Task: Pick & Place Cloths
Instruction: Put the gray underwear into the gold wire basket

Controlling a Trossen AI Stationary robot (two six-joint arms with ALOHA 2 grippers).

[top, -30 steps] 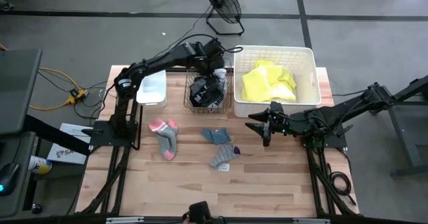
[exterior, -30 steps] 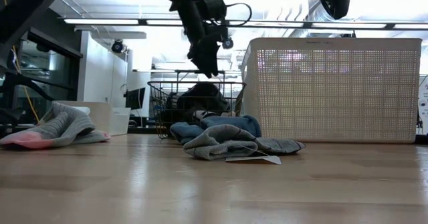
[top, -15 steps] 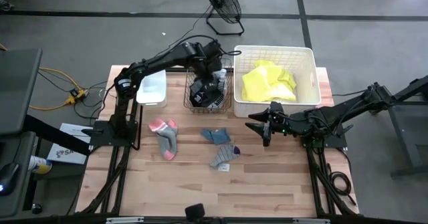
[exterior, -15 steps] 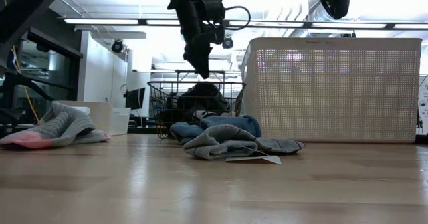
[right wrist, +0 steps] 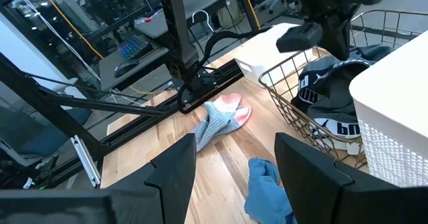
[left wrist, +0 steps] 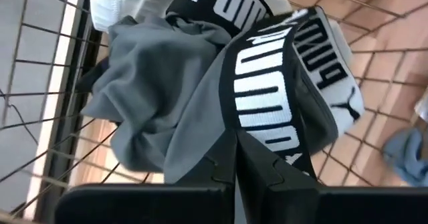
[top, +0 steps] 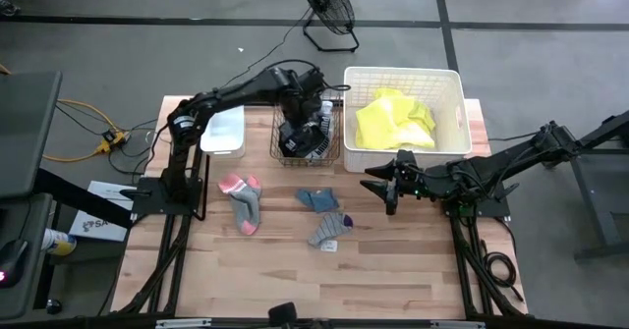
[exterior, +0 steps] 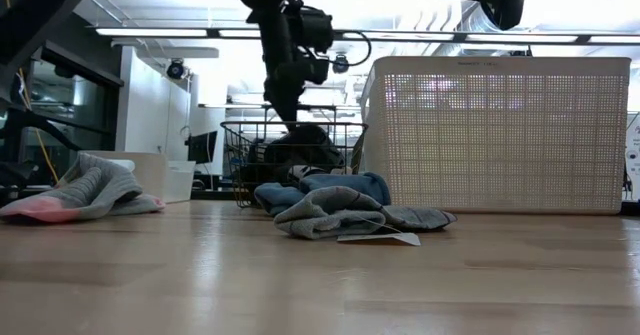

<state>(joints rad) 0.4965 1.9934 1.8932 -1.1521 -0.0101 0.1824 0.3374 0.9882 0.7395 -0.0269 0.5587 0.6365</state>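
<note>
2 arms in frame. Left gripper is reaching into the copper wire basket, at the pile inside it; jaws are sitting together, cloth pinched between them. In the left wrist view the closed tips are pointing at the black cloth with white print, which is lying on a grey cloth in the basket, with a white piece at the basket's edge. From the low view the left gripper is reaching down into the basket, its tips at the fabric.

Right gripper is waiting over the tabletop, just in front of the white tub; jaws are standing apart, holding nothing. Its wrist view is looking past the open fingers across the tabletop toward the basket.

Cloth locations:
- neon-yellow cloth is lying inside the white tub
- pink and grey cloth is lying on the tabletop, left of centre, in front of the small white tub
- blue cloth and grey cloth with a tag are lying near each other at mid tabletop, in front of the basket

A floor fan is standing behind the table.
</note>
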